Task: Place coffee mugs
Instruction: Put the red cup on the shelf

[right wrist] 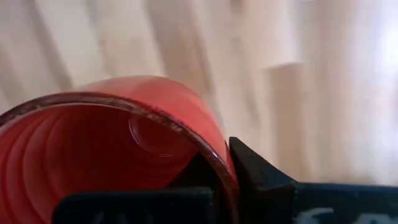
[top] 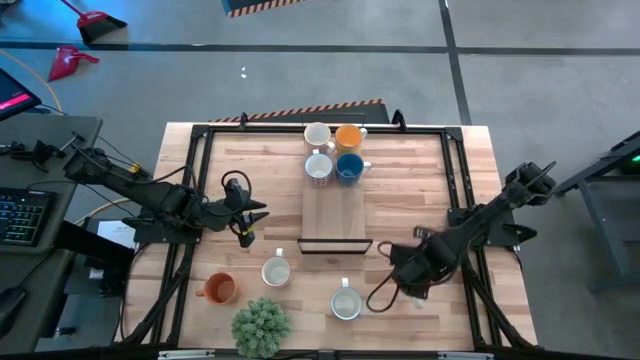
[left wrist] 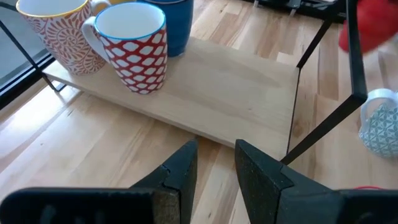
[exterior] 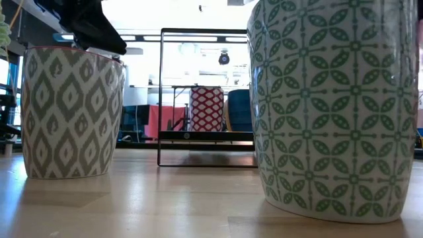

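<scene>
Item: red mug [right wrist: 118, 149], pinched at rim by right gripper [top: 412, 272], low over table front-right.
I grip rim for upright carry to board [top: 335, 210], w/ four mugs [top: 333, 152] at back; left gripper [top: 248, 224] slack, empty, facing board.

Likely a robotics lab — grey concrete floor [top: 300, 70] with hazard-striped tape [top: 310, 110], keyboard [top: 22, 215] alongside.

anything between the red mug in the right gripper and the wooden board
Yes. The upright black wire frame at the wooden board's near edge stands roughly between the red mug, held by the right gripper, and the board's bare part.
</scene>
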Controlling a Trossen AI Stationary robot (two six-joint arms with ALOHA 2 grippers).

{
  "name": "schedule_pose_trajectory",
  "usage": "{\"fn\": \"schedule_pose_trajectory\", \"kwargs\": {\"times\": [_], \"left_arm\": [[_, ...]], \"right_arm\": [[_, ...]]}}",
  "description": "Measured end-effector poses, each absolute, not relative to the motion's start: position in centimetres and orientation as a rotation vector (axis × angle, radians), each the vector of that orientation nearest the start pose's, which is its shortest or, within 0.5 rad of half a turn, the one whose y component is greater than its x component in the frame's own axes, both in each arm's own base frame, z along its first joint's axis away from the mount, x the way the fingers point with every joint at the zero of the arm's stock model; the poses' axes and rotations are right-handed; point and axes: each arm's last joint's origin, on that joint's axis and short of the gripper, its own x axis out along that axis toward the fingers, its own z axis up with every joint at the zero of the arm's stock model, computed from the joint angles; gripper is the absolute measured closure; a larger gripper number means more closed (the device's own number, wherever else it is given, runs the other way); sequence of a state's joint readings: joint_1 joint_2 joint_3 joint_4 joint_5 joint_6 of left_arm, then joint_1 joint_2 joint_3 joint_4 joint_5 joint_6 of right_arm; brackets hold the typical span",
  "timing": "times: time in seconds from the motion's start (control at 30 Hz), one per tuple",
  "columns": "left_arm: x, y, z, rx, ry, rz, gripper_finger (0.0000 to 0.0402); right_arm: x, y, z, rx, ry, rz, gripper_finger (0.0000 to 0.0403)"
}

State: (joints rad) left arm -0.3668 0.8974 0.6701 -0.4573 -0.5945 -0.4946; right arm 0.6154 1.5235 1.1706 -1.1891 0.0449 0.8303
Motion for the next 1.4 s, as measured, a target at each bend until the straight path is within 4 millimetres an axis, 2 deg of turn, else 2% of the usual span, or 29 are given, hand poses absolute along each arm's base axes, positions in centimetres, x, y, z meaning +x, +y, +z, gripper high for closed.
{"fn": "schedule_pose_trajectory", "kwargs": {"times": [0.17, 0.27, 0.43, 0.6, 0.7, 1.0, 1.27, 1.4], "left_arm": [[17.3, -4.9, 25.5, -0.160, 0.534, 0.360, 0.0302], [17.3, -4.9, 25.5, -0.160, 0.534, 0.360, 0.0302], [17.2, -4.9, 25.5, -0.159, 0.537, 0.360, 0.0302], [17.0, -4.8, 25.2, -0.138, 0.570, 0.367, 0.0302], [16.9, -4.7, 25.0, -0.122, 0.596, 0.373, 0.0302], [16.6, -4.6, 24.7, -0.098, 0.639, 0.378, 0.0302], [16.5, -4.6, 24.6, -0.017, 0.659, 0.357, 0.0302], [16.5, -4.6, 24.6, 0.011, 0.666, 0.341, 0.0302]], "right_arm": [[20.8, 12.7, 28.3, 0.064, 1.529, -0.368, 0.0402], [21.2, 11.2, 30.2, 0.044, 1.485, -0.467, 0.0402], [22.7, 8.7, 32.4, 0.096, 1.330, -0.585, 0.0402], [23.6, 6.2, 33.6, 0.137, 1.265, -0.673, 0.0402], [24.1, 4.9, 33.7, 0.176, 1.260, -0.700, 0.0403], [27.4, 0.8, 33.2, 0.440, 1.069, -0.817, 0.0403], [31.8, -0.1, 29.2, 0.647, 1.129, -0.824, 0.0403], [32.9, -0.2, 27.3, 0.741, 1.159, -0.885, 0.0403]]}}
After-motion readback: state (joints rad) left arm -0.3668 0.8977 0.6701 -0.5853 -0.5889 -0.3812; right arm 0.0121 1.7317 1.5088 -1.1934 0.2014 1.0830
